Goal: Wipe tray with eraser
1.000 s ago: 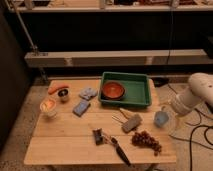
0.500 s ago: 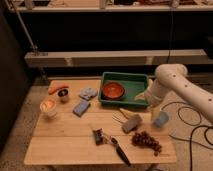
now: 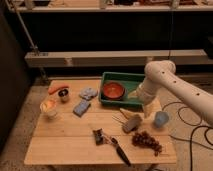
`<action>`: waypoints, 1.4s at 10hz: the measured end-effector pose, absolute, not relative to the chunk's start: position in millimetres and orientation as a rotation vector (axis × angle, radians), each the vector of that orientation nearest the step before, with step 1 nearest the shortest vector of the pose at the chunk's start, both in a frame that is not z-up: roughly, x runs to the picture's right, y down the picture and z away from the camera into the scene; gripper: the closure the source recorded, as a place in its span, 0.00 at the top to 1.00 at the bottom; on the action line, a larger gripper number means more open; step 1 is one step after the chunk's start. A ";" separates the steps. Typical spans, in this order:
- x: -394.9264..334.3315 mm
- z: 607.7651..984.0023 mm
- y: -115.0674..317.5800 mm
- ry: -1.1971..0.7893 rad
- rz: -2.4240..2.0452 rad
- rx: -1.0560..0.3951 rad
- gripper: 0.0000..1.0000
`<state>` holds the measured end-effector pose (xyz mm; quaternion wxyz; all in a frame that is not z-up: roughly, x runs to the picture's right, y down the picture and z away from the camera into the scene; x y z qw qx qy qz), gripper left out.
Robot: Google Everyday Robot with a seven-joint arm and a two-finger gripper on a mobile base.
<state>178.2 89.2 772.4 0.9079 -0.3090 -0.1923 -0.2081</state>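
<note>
Gripper (image 3: 147,112): hanging over the tray's (image 3: 120,76) front-right corner; it is open, gripping nothing.
Eraser (image 3: 131,123): lying on the table (image 3: 65,135), just camera-side of the gripper, long axis slanting toward it.

One wooden table (image 3: 65,145). One green tray (image 3: 123,75). One red bowl (image 3: 113,90). One grey eraser (image 3: 132,123). One blue cup (image 3: 161,119). One grape bunch (image 3: 146,140). One black-handled knife (image 3: 119,150). One blue sponge (image 3: 81,108). One crumpled cloth (image 3: 88,93). One carrot (image 3: 58,89). One gripper (image 3: 146,110), just beside tray's right front corner.
</note>
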 end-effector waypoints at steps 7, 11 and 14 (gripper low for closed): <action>174.6 773.1 115.1 -0.405 -0.454 -0.662 0.80; 178.6 780.8 126.3 -0.473 -0.452 -0.670 0.80; 176.3 790.7 133.6 -0.497 -0.463 -0.673 0.80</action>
